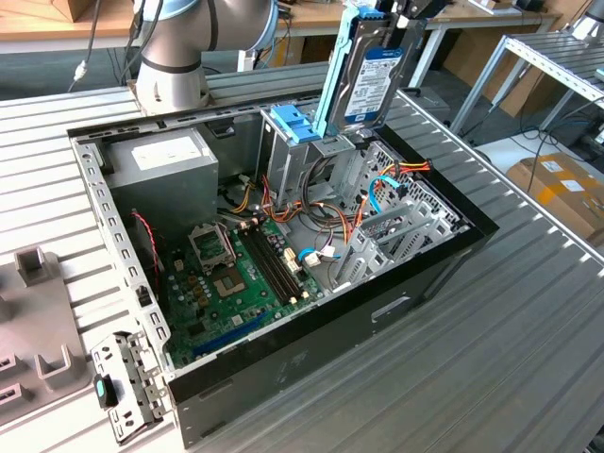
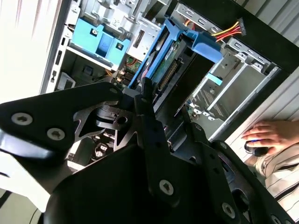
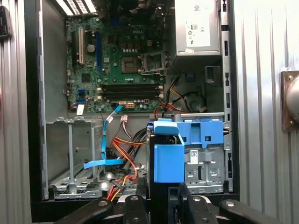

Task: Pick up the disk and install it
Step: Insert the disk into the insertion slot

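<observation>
The disk (image 1: 370,74), with a blue-and-white label and a light-blue caddy rail, hangs upright and slightly tilted over the open computer case (image 1: 444,260). Its lower end sits just beside the blue latch (image 1: 291,123) on the grey drive cage. My gripper (image 1: 394,13) is shut on the disk's upper end. In the second wrist view the disk (image 2: 164,63) shows edge-on past the black fingers (image 2: 145,100), pointing down into the case. In the first wrist view the blue caddy (image 3: 168,161) stands right in front of my gripper (image 3: 163,205), next to the blue latch (image 3: 205,133).
Inside the case lie the green motherboard (image 1: 236,274), the grey power-supply box (image 1: 160,170) and loose orange, red and blue cables (image 1: 377,193). An empty metal bay (image 1: 415,222) is at the exterior view's right. A person's hand (image 2: 270,135) rests outside the case. The arm's base (image 1: 175,52) stands behind.
</observation>
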